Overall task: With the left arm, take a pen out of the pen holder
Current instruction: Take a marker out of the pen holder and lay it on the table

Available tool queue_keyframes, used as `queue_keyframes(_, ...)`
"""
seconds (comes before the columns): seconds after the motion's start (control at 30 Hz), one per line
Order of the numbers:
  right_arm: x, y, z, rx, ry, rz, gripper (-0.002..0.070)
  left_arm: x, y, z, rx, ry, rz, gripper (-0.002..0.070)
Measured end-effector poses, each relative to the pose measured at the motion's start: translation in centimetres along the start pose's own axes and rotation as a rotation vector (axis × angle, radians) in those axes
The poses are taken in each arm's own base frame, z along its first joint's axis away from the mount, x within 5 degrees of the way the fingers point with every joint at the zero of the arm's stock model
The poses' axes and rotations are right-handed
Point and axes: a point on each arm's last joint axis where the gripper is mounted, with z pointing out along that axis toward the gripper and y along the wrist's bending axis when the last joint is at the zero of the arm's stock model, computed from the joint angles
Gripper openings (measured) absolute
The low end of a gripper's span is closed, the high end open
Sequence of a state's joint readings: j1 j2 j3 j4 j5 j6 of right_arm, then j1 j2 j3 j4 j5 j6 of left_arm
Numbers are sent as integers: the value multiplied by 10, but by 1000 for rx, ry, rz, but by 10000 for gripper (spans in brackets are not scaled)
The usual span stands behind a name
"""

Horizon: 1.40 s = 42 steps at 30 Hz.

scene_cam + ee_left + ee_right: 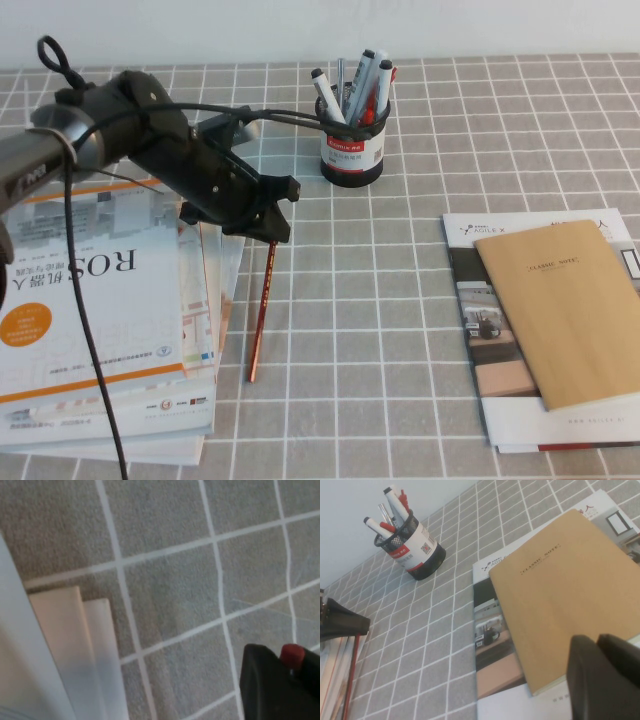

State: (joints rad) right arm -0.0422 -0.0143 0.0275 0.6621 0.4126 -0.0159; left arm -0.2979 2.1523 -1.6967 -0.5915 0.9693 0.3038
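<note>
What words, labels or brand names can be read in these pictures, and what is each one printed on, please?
"ROS", upside down, with Chinese characters: top book of the left stack.
"CLASSIC NOTE": tan notebook.
"AGILE·X": brochure under it.
Label on the pen holder: too small to read.
No text seen on the left gripper, shut on a red pencil beside the books, or the right gripper, shut on the near side of the notebook.

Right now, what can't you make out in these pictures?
Left hand, shut beside the books: in the high view its body hides the held end of the red pencil.
Right hand, on the near side of the tan notebook: outside the high view, cut by its wrist view's edge.
Pen holder: label text too small.
</note>
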Motion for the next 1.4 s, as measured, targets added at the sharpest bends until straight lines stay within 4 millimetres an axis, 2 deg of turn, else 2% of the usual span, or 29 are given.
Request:
queue_keyframes(0.13, 0, 0, 0, 0, 0, 0, -13, -3, 5, 4, -24, -32, 1, 81)
queue_keyframes(0.33, 0, 0, 0, 0, 0, 0, -13, -7, 6, 4, -41, -78, -32, 265)
queue_keyframes(0.5, 0, 0, 0, 0, 0, 0, -13, -8, 2, -3, -43, -81, -19, 322)
queue_keyframes(0.57, 0, 0, 0, 0, 0, 0, -13, -12, -5, -20, -56, -95, 25, 312)
queue_keyframes(0.63, 0, 0, 0, 0, 0, 0, -13, -15, -16, -45, -80, -132, 80, 260)
queue_keyframes(0.73, 0, 0, 0, 0, 0, 0, -13, -14, -40, -100, -134, -238, 198, 104)
queue_keyframes(0.8, 0, 0, 0, 0, 0, 0, -13, -5, -53, -132, -162, -302, 252, 44)
queue_keyframes(0.83, 0, 0, 0, 0, 0, 0, -12, 3, -61, -151, -180, -344, 278, 29)
queue_keyframes(0.9, 0, 0, 0, 0, 0, 0, -13, 21, -70, -171, -197, -390, 302, 14)
queue_keyframes(1.03, 0, 0, 0, 0, 0, 0, -13, 69, -78, -185, -204, -431, 310, 4)
queue_keyframes(1.13, 0, 0, 0, 0, 0, 0, -13, 118, -80, -184, -208, -452, 323, 2)
queue_keyframes(1.23, 0, 0, 0, 0, 0, 0, -13, 158, -83, -184, -207, -493, 347, 1)
queue_keyframes(1.4, 0, 0, 0, 0, 0, 0, -13, 217, -80, -186, -197, -536, 379, 1)
